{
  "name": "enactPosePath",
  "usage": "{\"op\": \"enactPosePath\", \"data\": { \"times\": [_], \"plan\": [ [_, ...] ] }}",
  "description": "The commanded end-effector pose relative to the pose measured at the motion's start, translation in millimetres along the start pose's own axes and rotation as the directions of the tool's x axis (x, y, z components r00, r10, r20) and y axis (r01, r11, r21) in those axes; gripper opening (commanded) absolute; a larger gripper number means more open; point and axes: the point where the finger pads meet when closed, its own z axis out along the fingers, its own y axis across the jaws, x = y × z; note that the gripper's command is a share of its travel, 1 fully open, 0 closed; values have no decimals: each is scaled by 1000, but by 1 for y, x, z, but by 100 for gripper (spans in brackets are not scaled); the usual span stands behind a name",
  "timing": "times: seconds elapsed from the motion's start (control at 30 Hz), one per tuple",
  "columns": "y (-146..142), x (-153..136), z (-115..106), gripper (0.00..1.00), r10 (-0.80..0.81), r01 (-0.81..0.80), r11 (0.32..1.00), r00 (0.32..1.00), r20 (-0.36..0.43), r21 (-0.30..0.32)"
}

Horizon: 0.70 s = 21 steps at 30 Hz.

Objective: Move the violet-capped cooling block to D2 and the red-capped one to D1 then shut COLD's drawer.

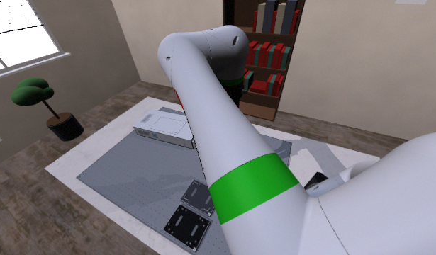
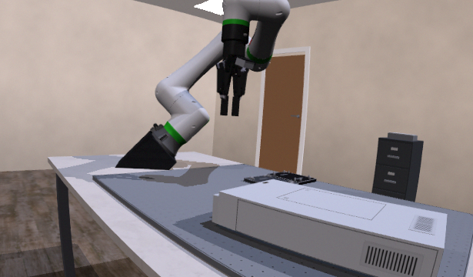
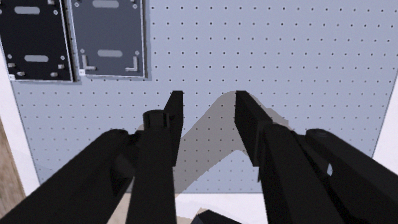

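My gripper (image 2: 229, 111) (image 3: 209, 106) is partly open and empty, high above the deck and pointing down; in the top view the arm hides its fingers. The cooler COLD (image 1: 168, 122) (image 2: 336, 205) is a long white box. Its drawer front is mostly hidden behind the arm in the top view and faces away in the exterior view, so I cannot tell how far the drawer is shut. Slot D1 (image 1: 200, 197) (image 3: 110, 30) is a grey plate with corner locators, with no block on it. Slot D2 (image 1: 186, 227) (image 3: 35, 42) is a black plate with small pegs, also bare. No block or tube shows.
The slots lie side by side on the perforated deck (image 1: 132, 177) (image 2: 182, 198) (image 3: 300, 55), left of my fingers in the wrist view. My arm (image 1: 218, 117) (image 2: 201, 63) reaches over the deck. The white table (image 1: 72, 159) (image 2: 117, 231) borders the deck.
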Motion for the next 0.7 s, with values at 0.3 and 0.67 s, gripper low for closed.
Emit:
{"op": "enactPosePath", "data": {
  "times": [0.3,0.67],
  "plan": [
    [0,0,-1,35,0,0,1000,1000,-1,-1],
    [0,0,-1,34,289,-289,957,957,-1,-1]
  ]
}}
